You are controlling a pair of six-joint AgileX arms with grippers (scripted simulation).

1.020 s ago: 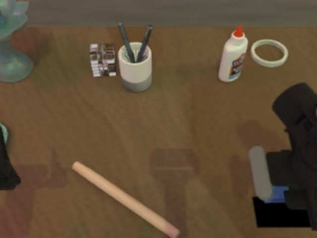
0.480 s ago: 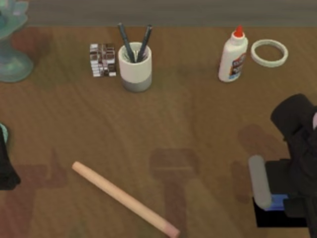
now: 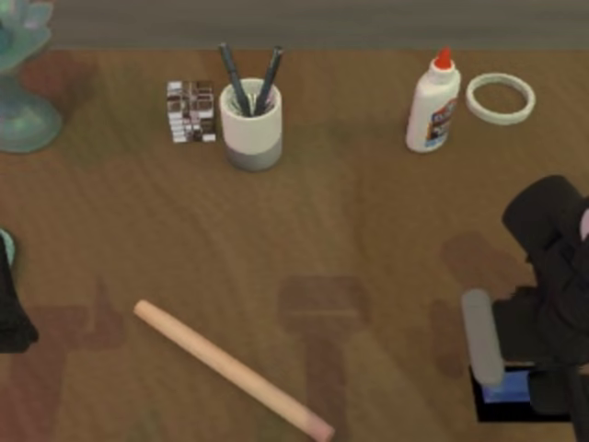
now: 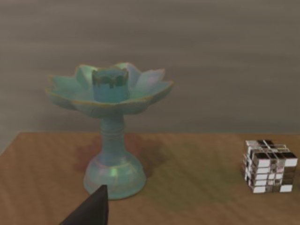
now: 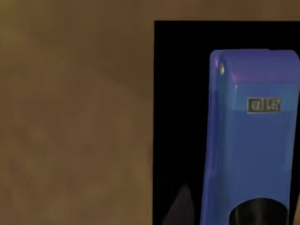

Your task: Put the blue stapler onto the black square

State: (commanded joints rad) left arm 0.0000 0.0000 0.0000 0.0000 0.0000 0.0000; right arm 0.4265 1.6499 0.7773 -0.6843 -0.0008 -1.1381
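Note:
The blue stapler (image 3: 505, 388) lies on the black square (image 3: 486, 406) at the table's front right corner. Most of both is covered by my right arm. In the right wrist view the blue stapler (image 5: 253, 136) fills the right side, with the black square (image 5: 180, 117) under and beside it. One dark finger (image 5: 184, 208) stands close to the stapler's side; the other finger is hidden. My right gripper (image 3: 532, 385) has opened and let go of the stapler. My left gripper (image 3: 9, 318) is parked at the table's left edge, and one finger (image 4: 93, 210) shows in its wrist view.
A wooden rod (image 3: 230, 368) lies slanted at front centre. At the back stand a mirrored cube (image 3: 190, 111), a pen cup (image 3: 250, 122), a glue bottle (image 3: 433, 106) and a tape ring (image 3: 500, 98). A teal stand (image 3: 23, 92) is at back left.
My right arm has moved toward the front edge and lower, carrying the blue stapler further over the black square. The left arm has stayed still.

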